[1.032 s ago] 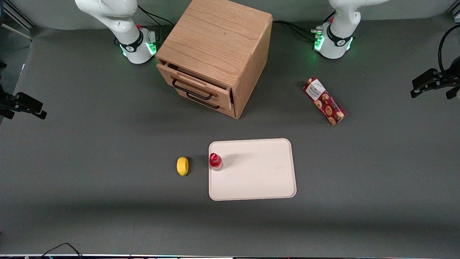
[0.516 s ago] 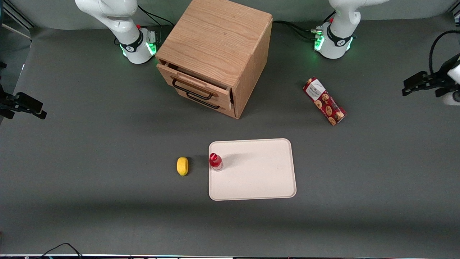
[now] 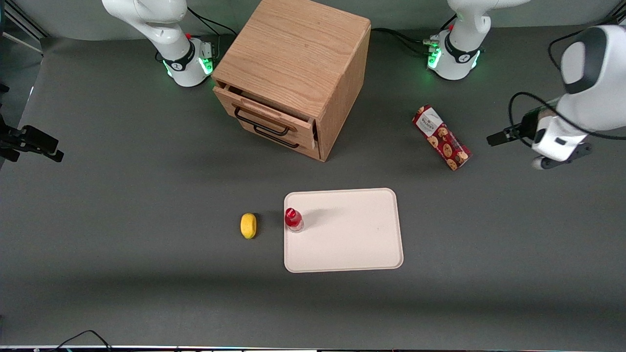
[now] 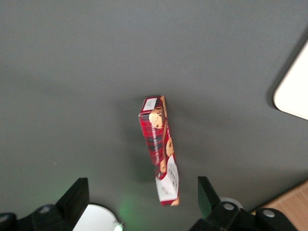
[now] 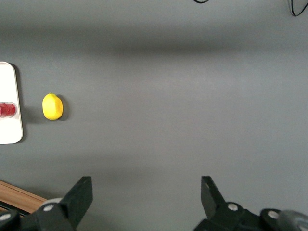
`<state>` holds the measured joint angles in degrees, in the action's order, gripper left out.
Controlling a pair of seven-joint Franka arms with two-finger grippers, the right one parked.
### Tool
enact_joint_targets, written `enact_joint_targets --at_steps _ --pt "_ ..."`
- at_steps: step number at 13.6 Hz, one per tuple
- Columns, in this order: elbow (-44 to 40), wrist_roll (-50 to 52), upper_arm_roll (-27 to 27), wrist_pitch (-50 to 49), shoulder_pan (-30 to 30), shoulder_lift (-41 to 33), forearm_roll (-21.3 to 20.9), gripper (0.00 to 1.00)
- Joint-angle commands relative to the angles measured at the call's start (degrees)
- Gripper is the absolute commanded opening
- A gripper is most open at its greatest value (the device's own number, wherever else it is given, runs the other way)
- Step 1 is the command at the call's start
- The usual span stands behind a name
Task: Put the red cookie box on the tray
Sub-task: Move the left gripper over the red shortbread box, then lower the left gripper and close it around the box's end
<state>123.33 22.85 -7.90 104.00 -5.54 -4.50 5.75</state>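
— status of the cookie box?

— the cookie box (image 3: 441, 137) lies flat on the table (image 3: 122, 195), toward the working arm's end, farther from the front camera than the tray (image 3: 352, 244) and well apart from it. it sits at a slant, white label end pointing toward the arm bases. nothing touches it.

— the hand?

— the hand (image 4: 142, 195) hangs above the table, toward the working arm's end, near the box but clear of it. in the wrist view its two fingers (image 4: 77, 192) stand wide apart with nothing between them; the box (image 4: 161, 151) shows in the gap between them, down on the table. in the front view the hand (image 3: 494, 139) is apart from the box, at about the same distance from the camera.

— the tray?

— cream-white, flat on the table near the middle, nearer the front camera than the cabinet (image 3: 293, 73). a small red-capped bottle (image 3: 293, 219) stands upright on it, at the edge toward the parked arm's end. the rest of the tray surface is bare.

— other items?

— a yellow lemon (image 3: 248, 225) lies on the table just beside the tray, next to the bottle's edge. the wooden cabinet has its upper drawer (image 3: 261, 115) slightly open.
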Motion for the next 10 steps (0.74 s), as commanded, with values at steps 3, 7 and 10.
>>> enact_joint_targets --at_steps 3,7,10 --pt "19.5 6.3 -2.9 18.5 0.7 -5.7 4.6 1.0" --pt "31.0 10.5 -5.3 34.1 0.7 -4.7 4.9 1.0" --pt "33.8 14.5 -7.8 38.5 0.7 -2.6 6.3 1.0"
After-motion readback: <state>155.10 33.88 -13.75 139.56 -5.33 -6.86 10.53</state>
